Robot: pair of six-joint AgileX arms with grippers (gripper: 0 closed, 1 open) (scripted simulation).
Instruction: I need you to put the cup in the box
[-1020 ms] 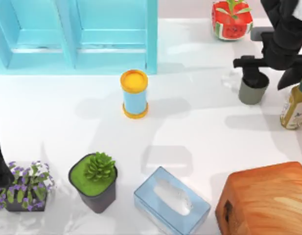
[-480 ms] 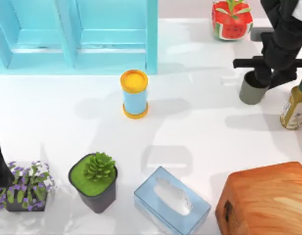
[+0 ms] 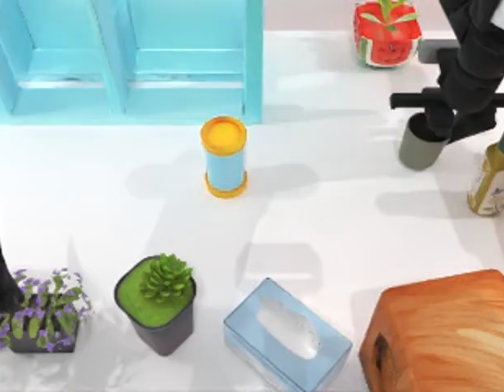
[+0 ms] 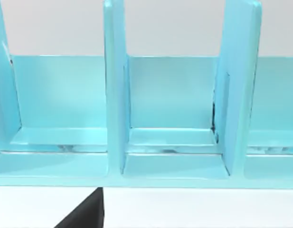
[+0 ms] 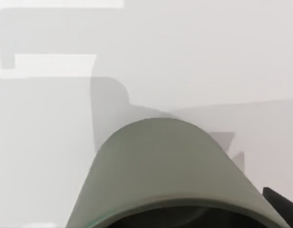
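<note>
My right end effector [image 3: 444, 122] sits over the cup [image 3: 417, 153] at the table's [image 3: 333, 212] two o'clock, beside a bottle [image 3: 490, 181]; it pinches the rim. My left arm [image 3: 0, 273] is parked at eight o'clock. The left wrist faces the blue box [image 4: 170, 142]. The right wrist looks down the cup's [image 5: 165, 171] wall.

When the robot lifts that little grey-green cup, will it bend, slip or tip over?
The cup looks stiff, so it probably won't bend. Its plain matte wall narrows toward the base, so it might slide in a loose grip. It is squat and held upright just off the table, so it likely won't tip easily. The right tool is at its rim.
</note>
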